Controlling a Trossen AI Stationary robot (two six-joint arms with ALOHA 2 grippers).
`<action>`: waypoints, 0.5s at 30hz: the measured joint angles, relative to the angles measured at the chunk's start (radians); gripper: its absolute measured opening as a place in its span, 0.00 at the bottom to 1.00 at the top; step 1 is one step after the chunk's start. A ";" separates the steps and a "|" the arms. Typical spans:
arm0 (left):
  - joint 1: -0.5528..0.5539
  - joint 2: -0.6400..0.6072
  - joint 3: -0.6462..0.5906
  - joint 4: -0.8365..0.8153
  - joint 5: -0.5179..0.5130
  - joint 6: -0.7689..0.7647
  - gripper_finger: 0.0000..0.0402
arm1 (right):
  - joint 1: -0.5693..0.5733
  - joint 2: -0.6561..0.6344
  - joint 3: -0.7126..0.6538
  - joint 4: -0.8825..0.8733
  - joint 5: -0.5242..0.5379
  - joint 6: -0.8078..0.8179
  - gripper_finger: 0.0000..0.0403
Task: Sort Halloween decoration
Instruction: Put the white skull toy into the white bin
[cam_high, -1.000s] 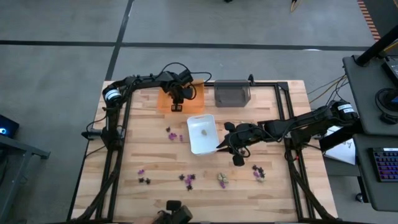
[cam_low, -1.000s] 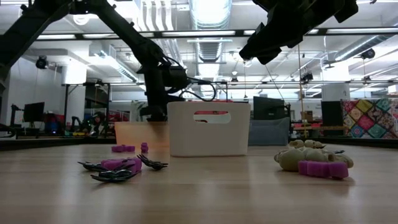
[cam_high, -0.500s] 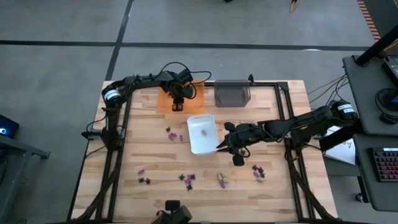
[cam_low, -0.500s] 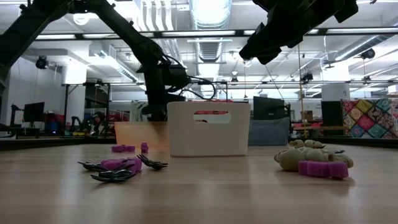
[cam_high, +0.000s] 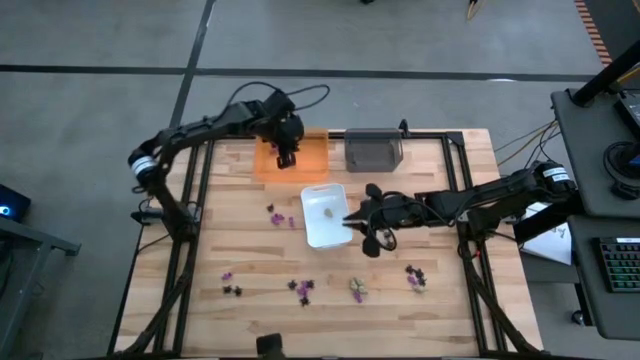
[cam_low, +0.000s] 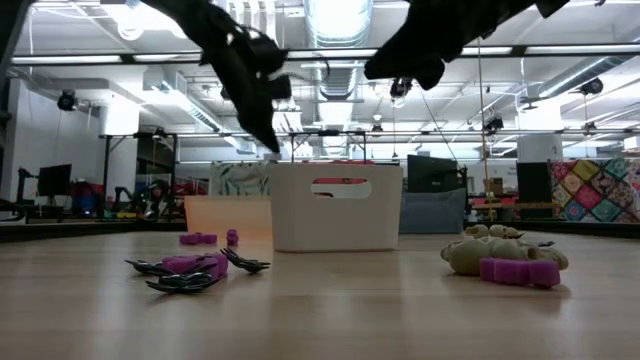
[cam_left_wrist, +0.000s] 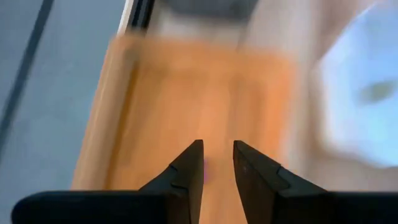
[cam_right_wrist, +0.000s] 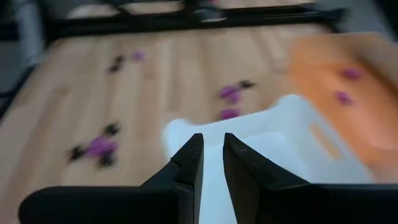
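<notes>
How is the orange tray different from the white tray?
The orange tray sits at the table's far edge with the left gripper above it; the white tray sits nearer the middle, beside the right gripper. The orange tray holds small purple pieces, the white tray one pale piece. Both are open containers.

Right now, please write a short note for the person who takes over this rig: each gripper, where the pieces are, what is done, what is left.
Left gripper: above the orange tray, fingers slightly apart, nothing visibly held.
Right gripper: at the white tray's right edge, fingers slightly apart, nothing seen between them.
Done: purple pieces lie in the orange tray; one pale beige piece lies in the white tray.
Grey tray: contents cannot be told.
Left: purple and black pieces near the front edge, two purple ones left of the white tray, a beige piece and a purple and black cluster front right.
</notes>
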 joint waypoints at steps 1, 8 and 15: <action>-0.004 -0.025 -0.003 0.002 0.035 -0.027 0.16 | 0.000 0.000 0.005 -0.011 0.046 0.015 0.13; -0.105 -0.185 -0.084 0.122 0.087 -0.184 0.12 | 0.000 0.000 0.062 -0.166 0.123 0.106 0.13; -0.269 -0.330 -0.247 0.320 0.047 -0.277 0.11 | 0.003 0.000 0.131 -0.488 0.115 0.284 0.13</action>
